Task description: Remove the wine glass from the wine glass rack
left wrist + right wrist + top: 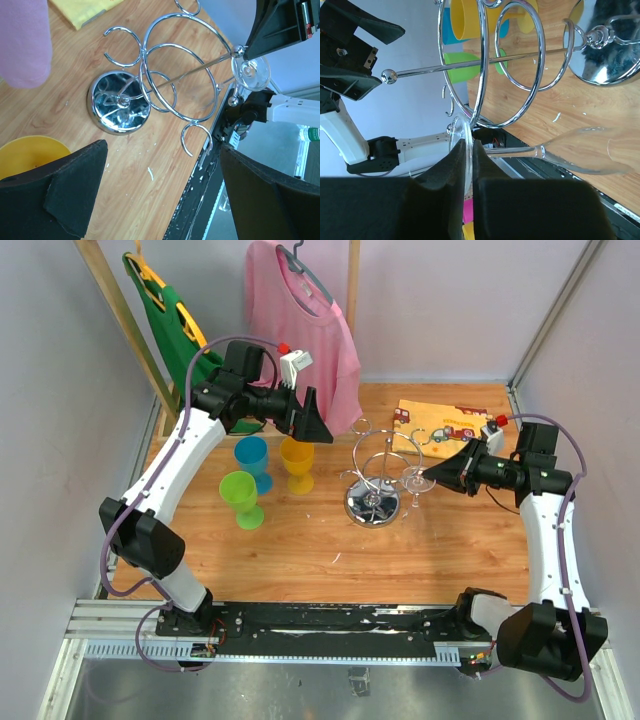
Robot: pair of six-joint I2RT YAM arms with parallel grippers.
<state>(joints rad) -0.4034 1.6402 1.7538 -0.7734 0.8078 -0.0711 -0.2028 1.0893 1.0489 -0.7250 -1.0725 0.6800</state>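
The wine glass rack [371, 505] is a silver wire stand with a round chrome base, mid-table. It also shows in the left wrist view [119, 102] and the right wrist view [481, 65]. The clear wine glass [416, 481] is at the rack's right side. My right gripper [434, 476] is shut on the glass's round foot [456, 135], with stem and bowl [585, 150] pointing away. The foot's rim sits right by a wire loop; I cannot tell if it rests on it. My left gripper [315, 427] is open and empty, above the yellow cup [297, 462], left of the rack.
Blue cup [252, 456] and green cup [240, 497] stand left of the yellow one. A pink shirt [305, 330] and green shirt [175, 330] hang at the back. A yellow printed cloth [440, 423] lies at the back right.
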